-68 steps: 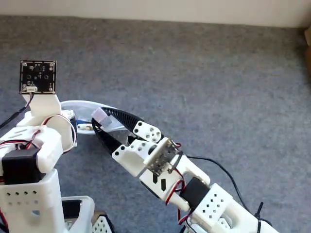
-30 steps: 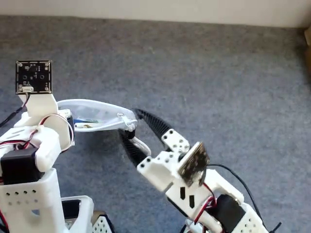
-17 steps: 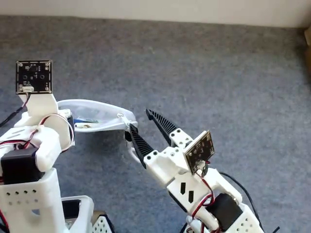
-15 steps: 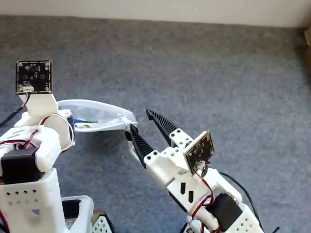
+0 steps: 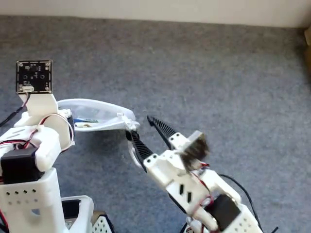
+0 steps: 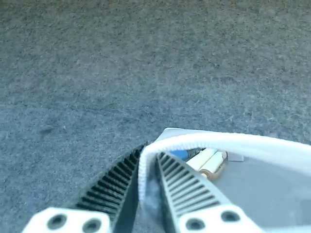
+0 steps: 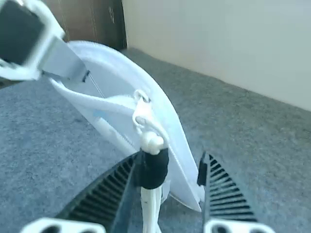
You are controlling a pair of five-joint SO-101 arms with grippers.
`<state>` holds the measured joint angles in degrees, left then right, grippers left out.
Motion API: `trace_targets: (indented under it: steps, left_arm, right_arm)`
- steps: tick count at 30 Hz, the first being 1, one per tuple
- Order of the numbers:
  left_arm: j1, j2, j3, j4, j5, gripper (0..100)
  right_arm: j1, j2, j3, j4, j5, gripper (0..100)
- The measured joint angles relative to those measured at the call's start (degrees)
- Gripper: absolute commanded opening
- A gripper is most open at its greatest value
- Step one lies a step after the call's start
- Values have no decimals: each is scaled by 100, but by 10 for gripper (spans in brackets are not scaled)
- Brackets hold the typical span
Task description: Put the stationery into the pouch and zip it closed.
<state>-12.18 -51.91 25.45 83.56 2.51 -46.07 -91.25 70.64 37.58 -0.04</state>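
The right gripper (image 7: 171, 158) stands with its two ribbed black fingers spread wide, holding nothing. Between those fingers, close against one of them and well off the other, hangs the zip pull (image 7: 150, 141): a white looped cord with a bead, a short black piece under it and a white tab below that. Whether the nearer finger touches it I cannot tell. Just beyond the fingertips is the near end of the white pouch (image 7: 121, 104), which runs away from this gripper, raised off the grey carpeted surface (image 5: 218, 73). At the pouch's far end the left gripper (image 6: 149, 156) is closed tight on the rim, one finger inside the mouth and one outside. Just past that inner finger, in the gaping mouth, lie a blue piece (image 6: 181, 155) and a cream-coloured piece (image 6: 208, 162) of stationery, side by side.
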Motion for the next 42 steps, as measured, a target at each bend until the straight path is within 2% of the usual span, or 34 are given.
trace_targets:
  steps: [6,13,22,28,34,42]
  left_arm:
    - [9,0,9,0,0,11]
    - [9,0,9,0,0,11]
    - [9,0,9,0,0,11]
    - [9,0,9,0,0,11]
    - [9,0,88,-18,0,11]
    - [-26,0,105,-26,0,11]
  right_arm:
    - [-237,-668,0,18,0,173]
    - [-299,-615,316,-9,0,173]
    - [-299,79,941,-1442,0,173]
    - [-299,431,967,-1855,0,173]
    - [-299,510,967,-1873,0,75]
    - [-281,510,958,-1785,0,74]
